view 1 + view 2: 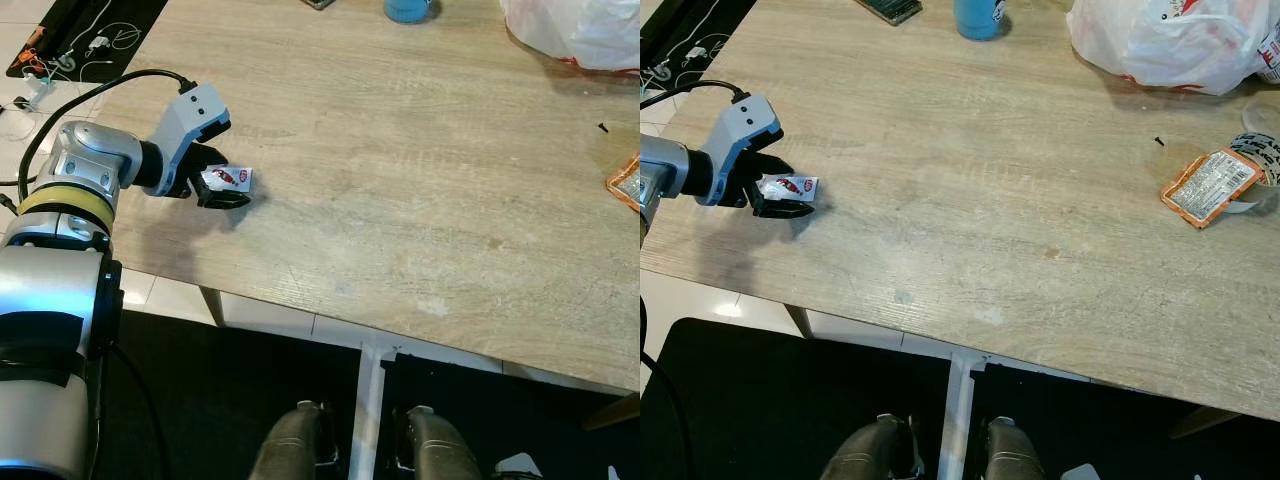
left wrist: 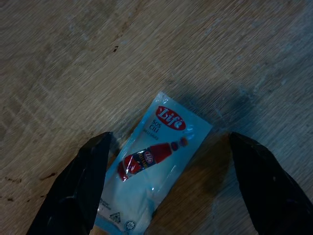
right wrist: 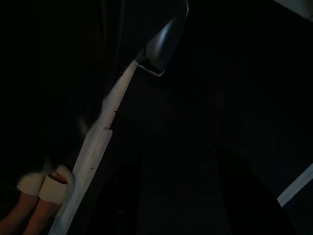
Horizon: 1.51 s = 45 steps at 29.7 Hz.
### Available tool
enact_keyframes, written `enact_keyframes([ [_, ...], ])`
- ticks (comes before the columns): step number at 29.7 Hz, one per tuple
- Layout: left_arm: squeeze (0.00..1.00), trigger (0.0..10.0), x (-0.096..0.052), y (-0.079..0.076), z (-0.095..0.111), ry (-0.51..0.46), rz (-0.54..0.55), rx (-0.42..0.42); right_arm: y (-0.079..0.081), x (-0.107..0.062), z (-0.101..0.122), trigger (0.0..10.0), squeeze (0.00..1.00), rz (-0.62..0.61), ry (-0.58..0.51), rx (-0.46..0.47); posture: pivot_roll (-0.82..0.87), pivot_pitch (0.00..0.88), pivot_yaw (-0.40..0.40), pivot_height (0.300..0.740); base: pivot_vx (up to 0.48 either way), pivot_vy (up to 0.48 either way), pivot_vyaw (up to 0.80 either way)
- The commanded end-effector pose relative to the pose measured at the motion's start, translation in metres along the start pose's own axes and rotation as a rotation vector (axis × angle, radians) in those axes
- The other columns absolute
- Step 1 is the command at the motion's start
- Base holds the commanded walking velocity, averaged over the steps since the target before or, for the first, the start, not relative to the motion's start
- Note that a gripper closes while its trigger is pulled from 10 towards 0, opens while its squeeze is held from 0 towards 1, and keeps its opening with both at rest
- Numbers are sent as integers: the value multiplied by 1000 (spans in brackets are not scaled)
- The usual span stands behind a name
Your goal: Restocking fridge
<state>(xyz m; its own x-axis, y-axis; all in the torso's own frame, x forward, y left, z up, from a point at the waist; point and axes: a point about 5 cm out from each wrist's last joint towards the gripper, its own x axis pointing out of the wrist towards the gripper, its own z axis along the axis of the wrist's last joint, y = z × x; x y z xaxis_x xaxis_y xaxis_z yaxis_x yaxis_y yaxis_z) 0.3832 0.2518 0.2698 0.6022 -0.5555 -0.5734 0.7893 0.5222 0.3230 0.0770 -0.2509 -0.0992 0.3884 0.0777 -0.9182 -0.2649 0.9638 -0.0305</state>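
Left gripper (image 1: 222, 187) is sitting low over the near-left part of the wooden table (image 1: 400, 190), fingers (image 2: 78, 191) spread wide with the sauce sachet (image 2: 151, 166) lying flat between them. Not gripping: in the left wrist view both fingertips are standing clear of the packet's edges, though one is very close to its side. Sachet is white with a red "Life" logo and a red bottle graphic, resting on the tabletop near the left edge (image 1: 790, 186).

Right arm is hanging idle; its wrist view is very dark, showing a pale table leg (image 3: 98, 147) and a person's foot in a light slipper (image 3: 51, 188) on a dark floor. Cannot tell how its fingers are set.

Elsewhere on the table: a white plastic bag (image 1: 1160, 40) at the far right, an orange snack packet (image 1: 1210, 185) near the right edge with a tape roll (image 1: 1260, 150) just beside it, a blue cup (image 1: 978, 15) at the far edge, and a dark flat item (image 1: 890, 8) left of the cup. Cables (image 1: 90, 45) are lying on the floor beyond the table's left corner.
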Motion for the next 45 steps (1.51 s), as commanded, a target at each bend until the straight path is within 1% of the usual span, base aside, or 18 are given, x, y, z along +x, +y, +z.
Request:
enact_keyframes([
  [1, 0, 10000, -11, 0, -28, 94, 17, -60, 17, -9, -42, 10000, 0, 49, 141, 18, -213, 397, 90, 740, 0, 0, 0],
  [3, 0, 10000, -11, 0, -31, 100, 11, -69, 18, -9, -42, 10000, 0, 50, 139, 19, -213, 397, 90, 740, 0, 0, 0],
  [4, 0, 0, -11, -1, -31, 103, 6, -74, 18, -9, -42, 10000, 0, 50, 138, 19, -215, 397, 91, 740, 0, 0, 0],
  [8, 0, 0, -13, -2, -39, 126, -11, -102, 17, -8, -40, 10000, 0, 48, 133, 19, -214, 396, 91, 740, 0, 0, 0],
  [13, 0, 0, -13, -3, -40, 110, -19, -123, 16, -8, -38, 10000, 0, 45, 129, 21, -212, 393, 94, 740, 0, 0, 0],
  [24, 0, 0, -7, -11, -47, 106, -79, -141, 18, -5, -33, 10000, 0, 46, 119, 24, -206, 374, 99, 740, 0, 0, 0],
  [27, 0, 0, -3, -11, -42, 23, -78, -169, 18, -3, -29, 10000, 0, 45, 113, 23, -205, 360, 100, 740, 0, 0, 0],
  [28, 0, 0, -2, -11, -37, -35, -72, -188, 18, -2, -27, 10000, 0, 44, 110, 24, -204, 345, 102, 740, 0, 0, 0],
  [30, 0, 0, -1, -10, -34, -73, -68, -201, 18, -2, -26, 10000, 0, 43, 109, 24, -204, 345, 102, 740, 0, 0, 0],
  [31, 0, 10000, -1, -10, -32, -95, -67, -209, 18, -1, -25, 10000, 0, 43, 108, 24, -204, 345, 102, 740, 0, 0, 0],
  [33, 0, 10000, -2, -6, -15, -316, -54, -288, 18, 0, -21, 10000, 0, 39, 101, 28, -202, 313, 105, 740, 0, 0, 0],
  [35, 0, 10000, -5, -3, -4, -483, -49, -346, 19, 2, -17, 10000, 0, 36, 96, 32, -201, 302, 105, 740, 0, 0, 0],
  [36, 0, 10000, -5, -3, -4, -483, -49, -346, 19, 2, -17, 10000, 0, 36, 96, 32, -201, 302, 105, 740, 0, 0, 0],
  [37, 0, 10000, -5, -2, 0, -532, -51, -358, 19, 3, -16, 10000, 0, 35, 93, 34, -199, 298, 105, 740, 0, 0, 0],
  [40, 0, 10000, -7, -4, 8, -778, -105, -447, 21, 6, -9, 10000, 0, 34, 86, 40, -188, 256, 97, 740, 0, 0, 0],
  [41, 0, 10000, -7, -4, 8, -778, -105, -447, 21, 6, -9, 10000, 0, 34, 86, 40, -188, 256, 97, 740, 0, 0, 0],
  [43, 0, 10000, -5, -8, 6, -909, -155, -497, 22, 8, -5, 10000, 0, 34, 83, 45, -180, 236, 93, 740, 0, 0, 0],
  [45, 0, 10000, -1, -13, 3, -964, -190, -518, 22, 9, -3, 10000, 0, 33, 81, 47, -176, 225, 92, 740, 0, 0, 0],
])
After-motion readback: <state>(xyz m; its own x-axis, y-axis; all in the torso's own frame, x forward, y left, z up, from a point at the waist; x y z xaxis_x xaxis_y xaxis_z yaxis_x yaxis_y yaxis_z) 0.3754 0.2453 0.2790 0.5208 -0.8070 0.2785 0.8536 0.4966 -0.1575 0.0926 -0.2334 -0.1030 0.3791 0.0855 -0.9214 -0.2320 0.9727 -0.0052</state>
